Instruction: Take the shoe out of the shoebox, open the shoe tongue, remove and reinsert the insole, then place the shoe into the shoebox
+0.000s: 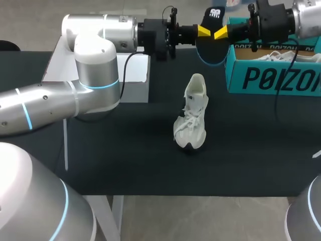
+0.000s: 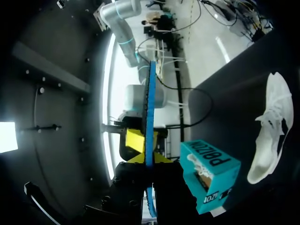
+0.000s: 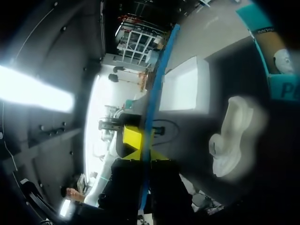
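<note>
- Head view: the left gripper and right gripper meet tip to tip at the far middle, held above the table. Each looks closed on the blue insole, which hangs between them.
- The shoe stands upright on the table, near of the grippers and apart from both. The teal shoebox sits far right.
- Risk: two arms share one thin, bendy insole. If either pulls or twists out of step, it could buckle or slip free.
- Left wrist view: the insole runs edge-on between this gripper's fingers. A narrow pinch may let it pivot when the other arm lets go.
- The shoebox lies beside the gripper, the shoe beyond it on the dark top.
- Right wrist view: the insole is likewise pinched edge-on, with the shoe off to one side below.
- Risk: nothing steadies the shoe, so pushing the insole in one-handed may tip or shove it.
- Surface and room: the matt black top holds the shoe mid-table, with a white lid far left and the shoebox far right. The right arm works just beside the box's wall, which a swing could knock.
</note>
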`<state>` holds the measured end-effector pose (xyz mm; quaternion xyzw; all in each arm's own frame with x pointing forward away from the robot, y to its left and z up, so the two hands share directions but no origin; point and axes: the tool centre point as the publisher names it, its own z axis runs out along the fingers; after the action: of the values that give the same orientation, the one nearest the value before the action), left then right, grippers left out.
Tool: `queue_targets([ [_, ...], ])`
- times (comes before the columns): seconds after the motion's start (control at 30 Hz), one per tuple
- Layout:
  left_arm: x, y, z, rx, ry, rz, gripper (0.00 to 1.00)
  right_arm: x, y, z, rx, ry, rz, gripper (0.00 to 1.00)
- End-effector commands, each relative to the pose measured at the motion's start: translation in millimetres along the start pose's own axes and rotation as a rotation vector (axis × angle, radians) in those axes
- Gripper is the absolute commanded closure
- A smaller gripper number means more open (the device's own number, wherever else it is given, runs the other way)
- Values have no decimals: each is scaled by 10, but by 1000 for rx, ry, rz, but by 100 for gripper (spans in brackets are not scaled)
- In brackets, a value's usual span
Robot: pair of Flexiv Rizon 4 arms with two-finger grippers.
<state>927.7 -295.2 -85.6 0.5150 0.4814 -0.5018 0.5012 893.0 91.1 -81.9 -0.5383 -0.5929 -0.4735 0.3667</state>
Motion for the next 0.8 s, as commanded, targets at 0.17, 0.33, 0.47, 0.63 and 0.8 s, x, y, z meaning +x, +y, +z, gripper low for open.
queue_targets([
  [0.17,6,-9,1,-10,0,-9,0,-64,-3,-20,-15,12,4,100],
  [0.33,51,11,-238,-27,38,-48,0,-142,79,-48,-74,-39,-68,100],
  [0.47,95,9,-440,-67,74,-100,0,-152,201,-25,-114,-97,-140,100],
  [0.63,156,-42,-723,-63,167,-101,0,-102,298,-61,-166,-154,-266,100],
  [0.8,243,-74,-1061,-99,203,-134,0,-86,375,-134,-213,-162,-354,100],
])
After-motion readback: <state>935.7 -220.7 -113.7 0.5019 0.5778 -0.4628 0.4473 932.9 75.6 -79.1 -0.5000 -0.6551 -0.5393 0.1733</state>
